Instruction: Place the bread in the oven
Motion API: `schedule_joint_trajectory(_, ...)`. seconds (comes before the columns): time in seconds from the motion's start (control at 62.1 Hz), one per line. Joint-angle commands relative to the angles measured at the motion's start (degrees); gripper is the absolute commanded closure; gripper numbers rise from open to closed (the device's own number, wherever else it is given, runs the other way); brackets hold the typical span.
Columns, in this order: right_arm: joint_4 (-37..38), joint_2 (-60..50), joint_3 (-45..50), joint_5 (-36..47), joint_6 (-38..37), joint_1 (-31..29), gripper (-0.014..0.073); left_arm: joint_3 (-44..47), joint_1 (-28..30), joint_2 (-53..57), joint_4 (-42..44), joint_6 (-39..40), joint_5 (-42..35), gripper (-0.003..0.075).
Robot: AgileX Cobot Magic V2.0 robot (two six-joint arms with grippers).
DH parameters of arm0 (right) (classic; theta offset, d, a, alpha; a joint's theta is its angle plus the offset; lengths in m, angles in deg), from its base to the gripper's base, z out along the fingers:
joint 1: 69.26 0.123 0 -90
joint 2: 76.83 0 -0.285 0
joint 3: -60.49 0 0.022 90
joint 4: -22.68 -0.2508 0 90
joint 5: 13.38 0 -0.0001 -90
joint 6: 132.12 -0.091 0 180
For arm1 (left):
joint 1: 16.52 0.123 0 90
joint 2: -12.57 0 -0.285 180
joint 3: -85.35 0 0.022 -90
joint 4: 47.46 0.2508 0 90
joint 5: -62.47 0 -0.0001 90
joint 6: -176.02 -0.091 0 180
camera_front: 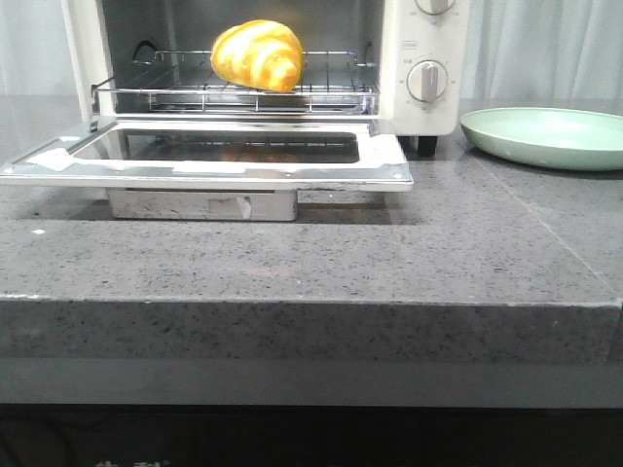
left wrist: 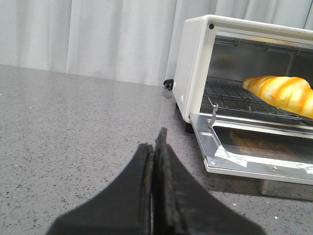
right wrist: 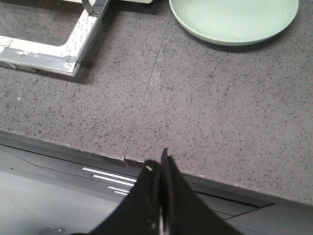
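The bread, a glossy golden roll with orange-brown stripes, lies on the wire rack inside the cream-white oven. The oven's glass door hangs open and flat over the counter. The bread also shows in the left wrist view, inside the oven. My left gripper is shut and empty, low over the counter to the oven's left. My right gripper is shut and empty at the counter's front edge. Neither gripper shows in the front view.
A pale green round plate sits on the grey speckled counter right of the oven; it also shows in the right wrist view. A corner of the open door lies nearby. The counter's front edge drops off.
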Motion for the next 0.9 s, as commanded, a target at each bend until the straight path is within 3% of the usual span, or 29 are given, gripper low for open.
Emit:
schedule_joint_trajectory(0.0, 0.60, 0.34, -1.29, 3.59, 0.05, -0.30, 0.0712, 1.39, 0.01, 1.23, -0.54, 0.39, -5.04, 0.0738)
schedule_joint_trajectory(0.145, 3.66, -1.29, 1.09, 5.51, 0.51, -1.63, 0.0712, 1.39, 0.01, 1.23, -0.54, 0.39, -5.04, 0.0738)
schedule_joint_trajectory(0.274, 6.21, -7.51, 9.34, 13.67, 1.43, -5.91, 0.0711, 1.39, 0.01, 1.23, -0.54, 0.39, -5.04, 0.0738)
schedule_joint_trajectory(0.451, 6.07, -18.34, 25.44, 35.56, 5.96, -10.27, 0.0711, 1.39, 0.01, 1.23, -0.54, 0.39, -5.04, 0.0738)
schedule_joint_trajectory(0.596, 0.75, -25.80, 37.55, 50.95, 5.96, -14.02, 0.0711, 1.39, 0.01, 1.23, -0.54, 0.39, -5.04, 0.0738)
schedule_joint_trajectory(0.885, -4.52, -32.35, 46.56, 54.69, 5.91, -21.19, 0.0711, 1.39, 0.01, 1.23, -0.54, 0.39, -5.04, 0.0738)
